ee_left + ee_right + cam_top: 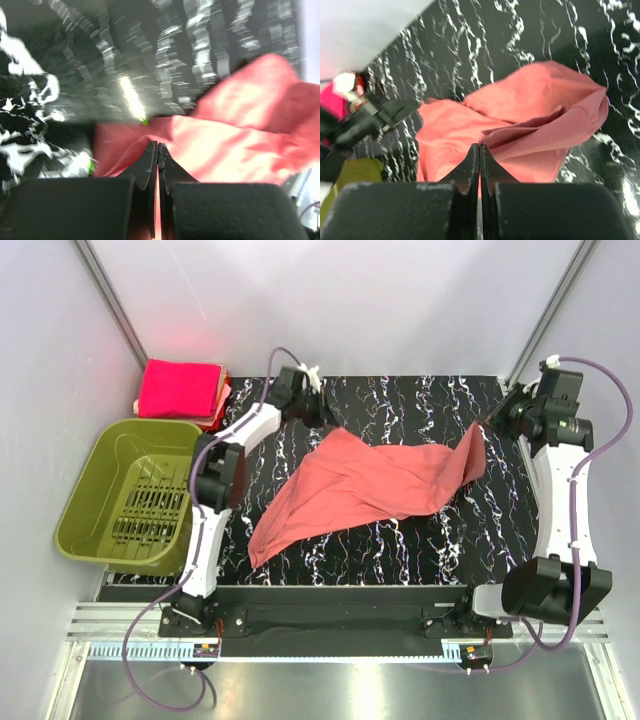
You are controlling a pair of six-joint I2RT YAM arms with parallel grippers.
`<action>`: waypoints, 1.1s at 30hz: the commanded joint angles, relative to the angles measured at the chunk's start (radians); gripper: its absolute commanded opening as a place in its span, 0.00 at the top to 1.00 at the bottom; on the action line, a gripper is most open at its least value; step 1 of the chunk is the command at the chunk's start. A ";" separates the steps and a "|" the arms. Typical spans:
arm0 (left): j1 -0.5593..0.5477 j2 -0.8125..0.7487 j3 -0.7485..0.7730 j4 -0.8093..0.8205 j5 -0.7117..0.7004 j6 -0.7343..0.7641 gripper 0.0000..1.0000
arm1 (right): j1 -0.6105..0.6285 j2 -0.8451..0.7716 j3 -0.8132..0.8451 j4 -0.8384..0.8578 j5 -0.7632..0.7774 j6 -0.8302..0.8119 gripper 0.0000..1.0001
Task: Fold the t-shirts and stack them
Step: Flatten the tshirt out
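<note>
Two grippers (pixel 157 146) (pixel 479 148) pinch one salmon t-shirt (pixel 370 485).

One salmon t-shirt (pixel 370 485), one folded stack (pixel 180 388), one basket (pixel 75 502)

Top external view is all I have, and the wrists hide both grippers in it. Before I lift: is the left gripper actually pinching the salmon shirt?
Observer: Yes. In the left wrist view the left gripper is shut, with cloth of the salmon shirt showing in the slit between its jaws.
Operator: And the right?
Observer: The right gripper is shut on the shirt too, with a folded edge bunched just beyond it.
</note>
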 commanded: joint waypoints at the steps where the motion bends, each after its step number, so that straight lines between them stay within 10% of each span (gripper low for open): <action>1: 0.002 -0.270 0.001 0.081 -0.004 0.001 1.00 | -0.003 0.021 0.130 0.011 0.006 0.038 1.00; 22: -0.029 -1.006 -0.629 -0.080 -0.182 0.025 1.00 | -0.003 -0.160 0.019 -0.063 0.090 0.022 1.00; 29: -0.262 -1.140 -1.190 0.253 -0.181 -0.114 1.00 | -0.003 -0.217 -0.144 -0.034 0.056 0.013 1.00; 33: -0.366 -1.031 -1.206 0.380 -0.174 -0.138 1.00 | -0.003 -0.217 -0.176 -0.017 0.039 0.012 1.00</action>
